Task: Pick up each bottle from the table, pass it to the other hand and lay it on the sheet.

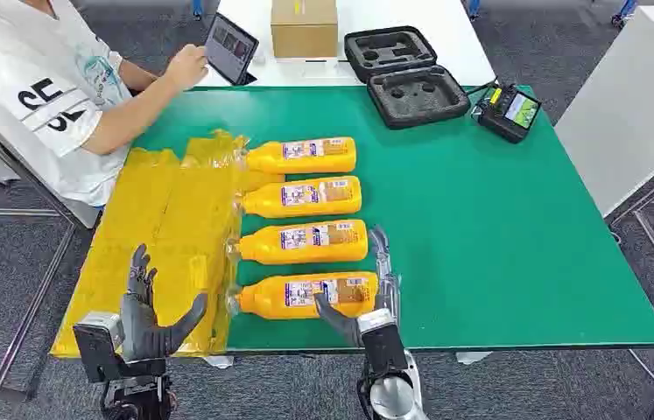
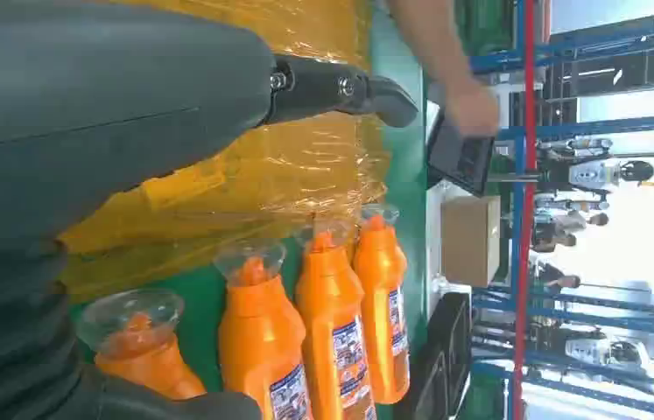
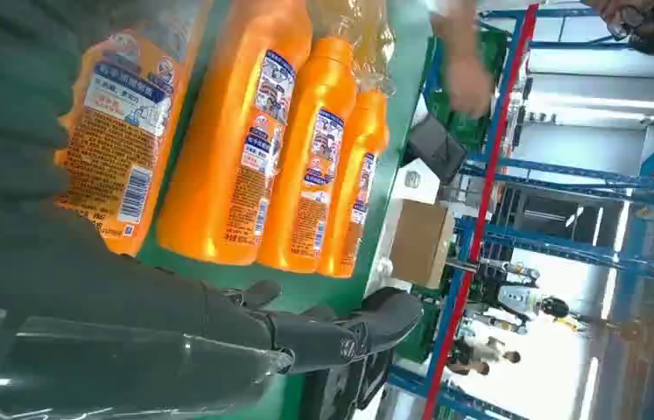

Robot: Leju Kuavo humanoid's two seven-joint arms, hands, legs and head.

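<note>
Several orange bottles lie side by side on the green table [image 1: 498, 227], caps pointing at the crinkled yellow sheet [image 1: 165, 227]. The nearest bottle [image 1: 305, 296] lies by the front edge. My right hand [image 1: 362, 302] is at its base end, thumb over the bottle's body, fingers stretched out straight past the base and not wrapped round it. The right wrist view has that bottle [image 3: 117, 131] close against my right hand [image 3: 87, 289]. My left hand [image 1: 150, 311] hovers above the sheet's near end, fingers spread and empty. In the left wrist view, my left hand [image 2: 130, 114] is over the sheet [image 2: 244, 175].
A person sits at the back left, one hand on a tablet [image 1: 231, 48]. Behind the green table stands a cardboard box [image 1: 304, 26]; an open black foam case [image 1: 406, 74] lies partly on its back edge and a handheld controller [image 1: 509, 111] on its back right corner. The rest of the table's right half is bare green.
</note>
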